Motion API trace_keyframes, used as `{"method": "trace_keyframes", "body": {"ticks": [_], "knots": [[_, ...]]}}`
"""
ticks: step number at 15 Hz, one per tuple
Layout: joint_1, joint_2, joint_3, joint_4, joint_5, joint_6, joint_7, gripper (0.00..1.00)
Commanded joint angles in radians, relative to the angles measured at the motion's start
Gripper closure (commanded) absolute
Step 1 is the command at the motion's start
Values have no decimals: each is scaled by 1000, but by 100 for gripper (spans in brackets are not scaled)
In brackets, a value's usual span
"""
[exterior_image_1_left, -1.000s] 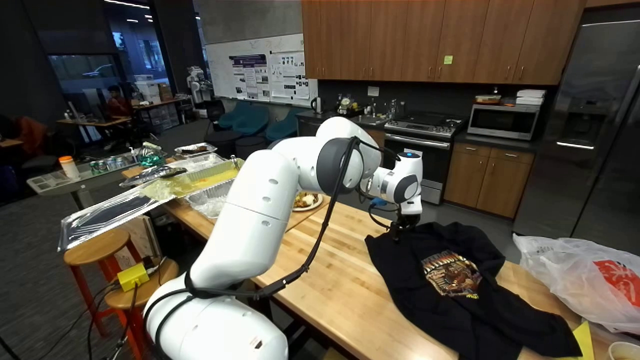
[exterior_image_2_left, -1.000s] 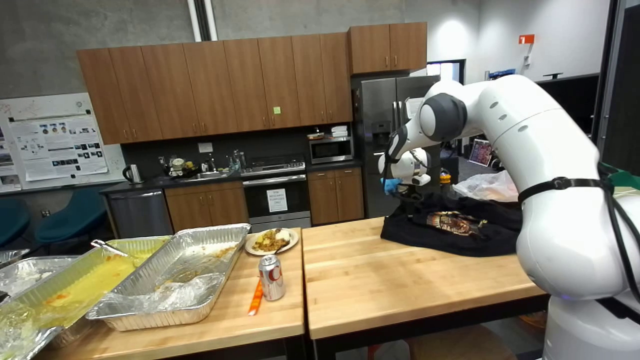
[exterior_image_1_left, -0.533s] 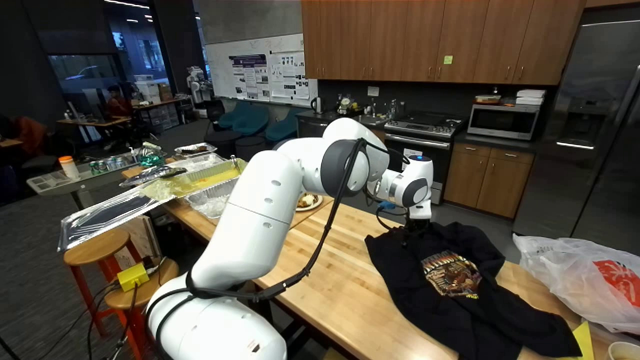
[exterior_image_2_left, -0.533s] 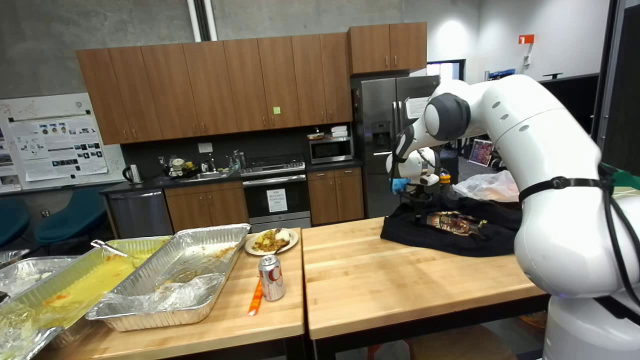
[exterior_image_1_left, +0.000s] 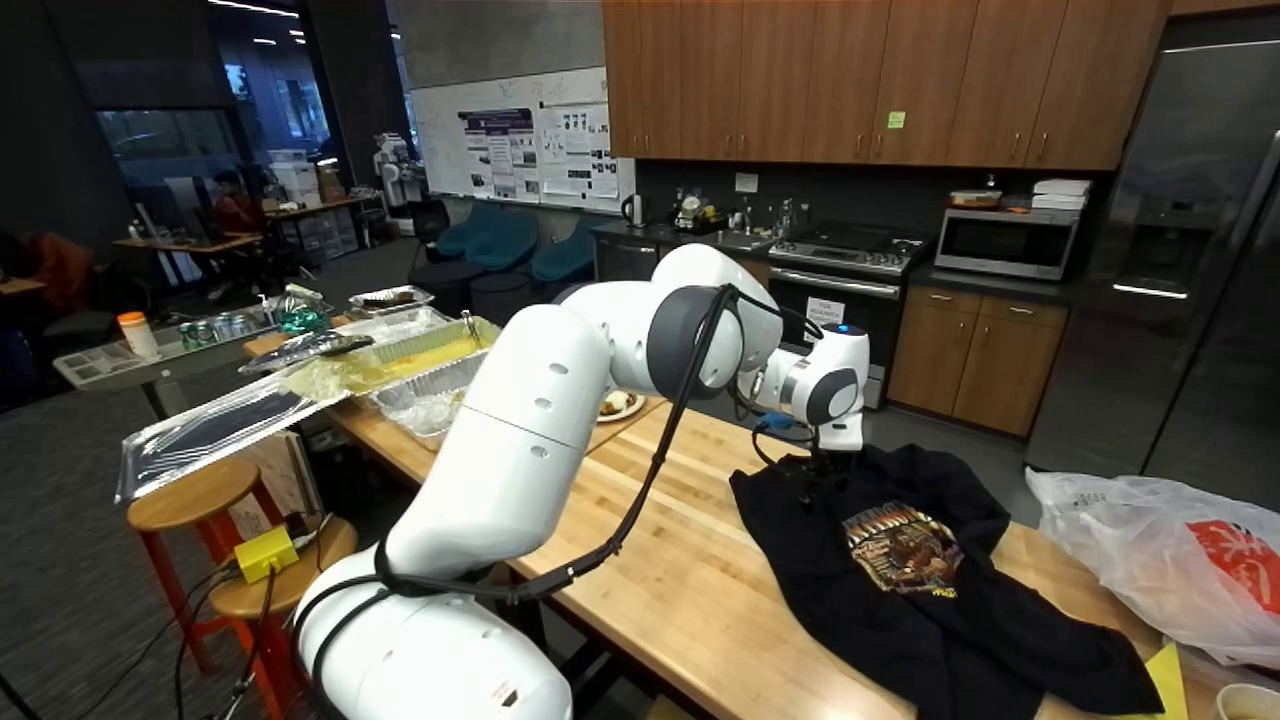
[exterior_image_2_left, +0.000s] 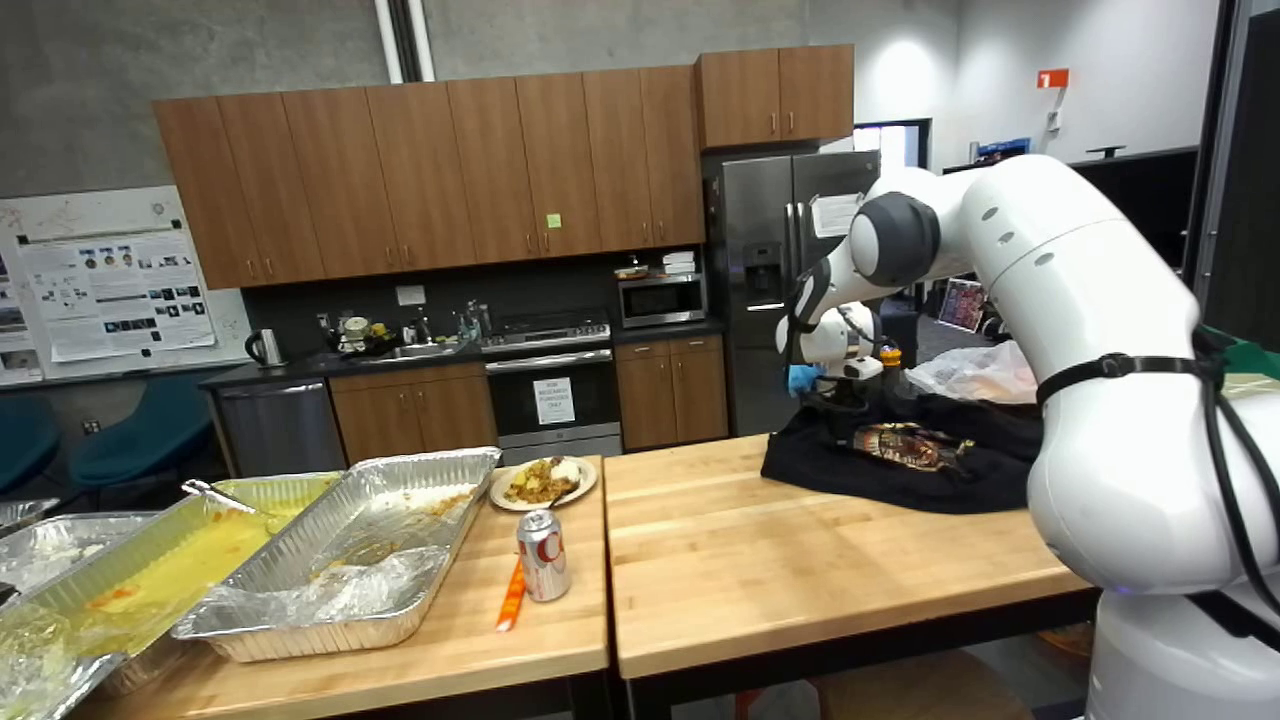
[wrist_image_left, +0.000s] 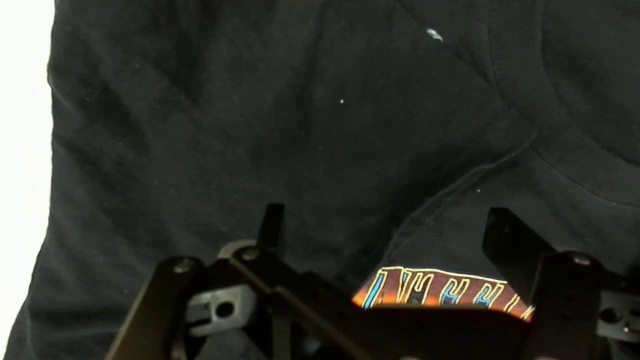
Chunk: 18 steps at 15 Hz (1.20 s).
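Jaws stand wide apart over a black shirt (wrist_image_left: 250, 125); I can't see if they touch it. The shirt lies wrinkly on the wooden counter (exterior_image_1_left: 690, 570), with a bright picture (exterior_image_1_left: 905, 548) on its front. A white plastic bag (exterior_image_1_left: 1150, 560) sits near it. Farther back are an oven (exterior_image_2_left: 595, 395) and a microwave (exterior_image_2_left: 663, 299).

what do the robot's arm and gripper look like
The arm is rounded and white, with dark grey joints, a black cable along it, a black strap and a small blue light near its end. The gripper is black, with slim fingers and grey brackets.
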Motion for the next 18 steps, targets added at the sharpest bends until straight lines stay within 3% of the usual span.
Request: {"method": "trace_keyframes", "body": {"ticks": [1,2,5,13,18], "knots": [[-11,16,5,3,0,0,34,1],[-13,22,6,5,1,6,33,26],[-14,29,4,4,-2,16,34,36],[8,-9,12,-17,-10,60,18,98],[25,-64,60,-55,3,80,-32,100]]}}
